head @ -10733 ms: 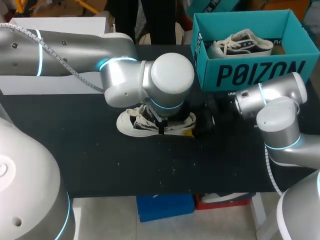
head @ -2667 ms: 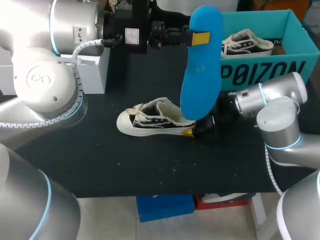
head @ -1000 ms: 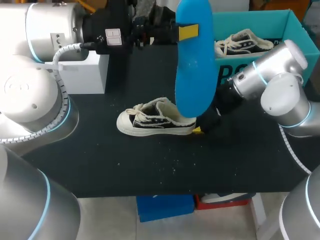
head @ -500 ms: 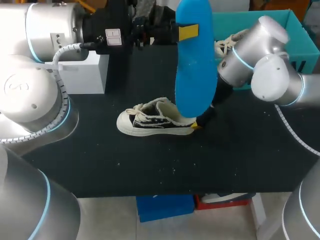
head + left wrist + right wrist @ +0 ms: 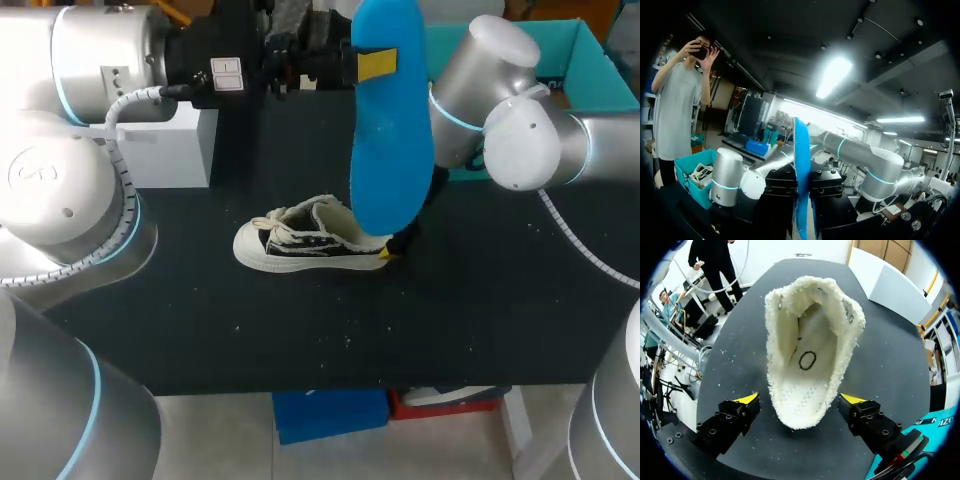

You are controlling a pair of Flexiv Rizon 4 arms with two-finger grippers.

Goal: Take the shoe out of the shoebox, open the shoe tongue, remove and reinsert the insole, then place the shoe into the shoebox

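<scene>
The left gripper (image 5: 372, 66) is clamped on the blue insole (image 5: 390, 130) and holds it upright, high above the table (image 5: 200, 310); neither has moved in the last second; the left wrist view shows the insole edge-on between the fingers. Below it the shoe (image 5: 300, 240) stands on its sole at mid-table, toe to the left, unmoved. The change is on the right: the right arm has swung up and in from the table's right edge and now crosses in front of the box (image 5: 600, 70); the right gripper (image 5: 800, 399) has stayed at the heel and looks into the shoe's mouth, fingers apart, one each side, apparently not touching. Removal looks done; reinsertion seems next, heel likely to be steadied first.
</scene>
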